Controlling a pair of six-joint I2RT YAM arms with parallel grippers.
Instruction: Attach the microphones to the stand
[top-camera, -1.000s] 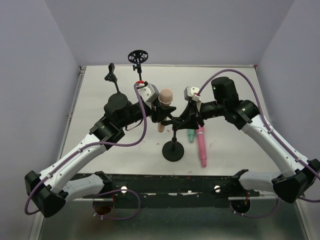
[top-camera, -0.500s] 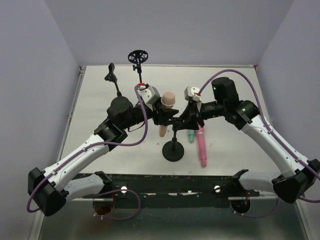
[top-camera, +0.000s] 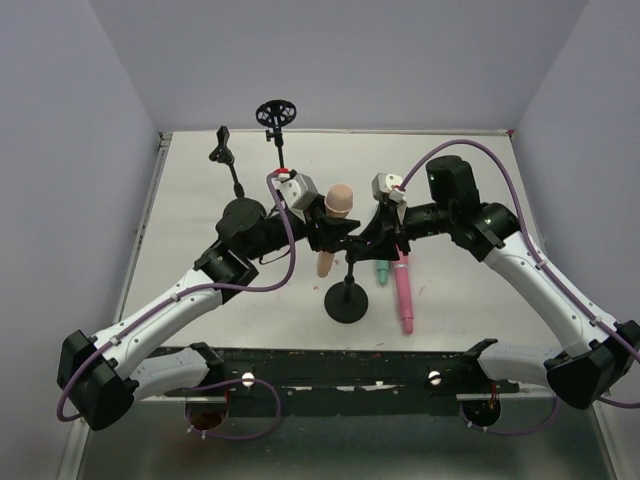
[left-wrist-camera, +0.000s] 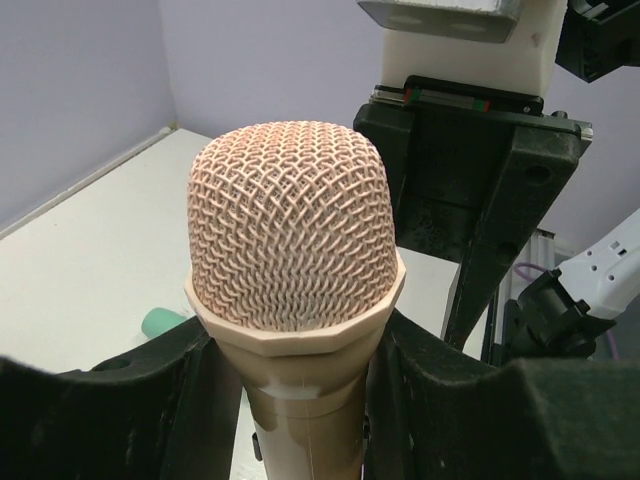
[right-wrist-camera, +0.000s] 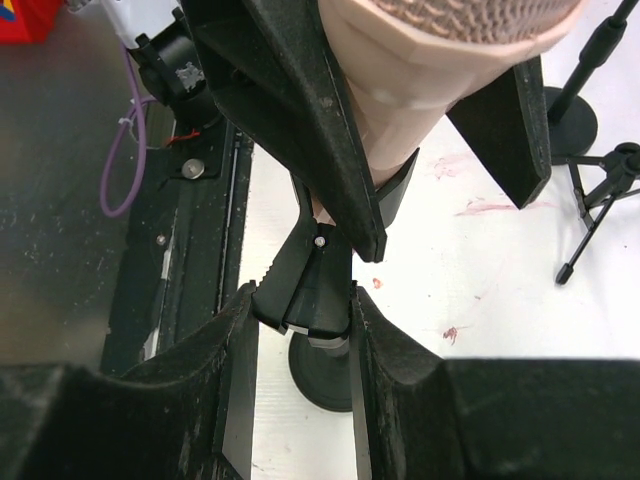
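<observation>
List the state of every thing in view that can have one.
left gripper, shut on peach microphone
right gripper, shut on stand clip
peach microphone, upright in the grip; whether clipped, cannot tell
stand clip, pinched between right fingers
pink microphone, lying loose on table
teal microphone, lying loose on table
rear ring stand, empty
rear clip stand, empty

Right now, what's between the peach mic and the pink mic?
The stand, its clip pinched by the right gripper, and the teal mic; the top view shows it.
</observation>
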